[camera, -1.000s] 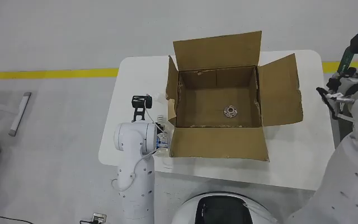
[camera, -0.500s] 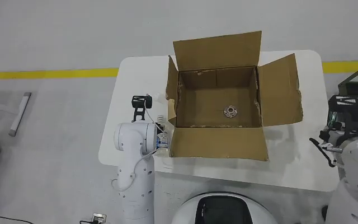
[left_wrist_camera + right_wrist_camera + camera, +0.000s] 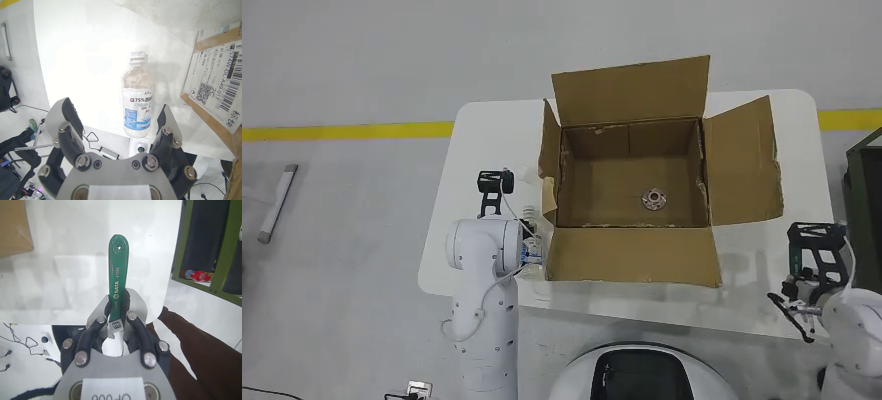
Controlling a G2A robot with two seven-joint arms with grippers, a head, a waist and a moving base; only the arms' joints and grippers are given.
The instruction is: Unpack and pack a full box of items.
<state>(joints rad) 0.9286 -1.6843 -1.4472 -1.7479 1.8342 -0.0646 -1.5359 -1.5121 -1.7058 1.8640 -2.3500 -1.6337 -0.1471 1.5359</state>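
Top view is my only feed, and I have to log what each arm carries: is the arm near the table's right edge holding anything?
Observer: Yes. The right gripper is shut on a green-handled adjustable wrench, clamped near its metal head.
Operator: And the arm beside the brown cardboard box?
Observer: The left gripper is open. A clear plastic bottle with a white cap sits between its spread fingers, ungripped.
Operator: Where is the bottle relative to the box?
Observer: Apart from it, beside the box wall that bears a white shipping label.
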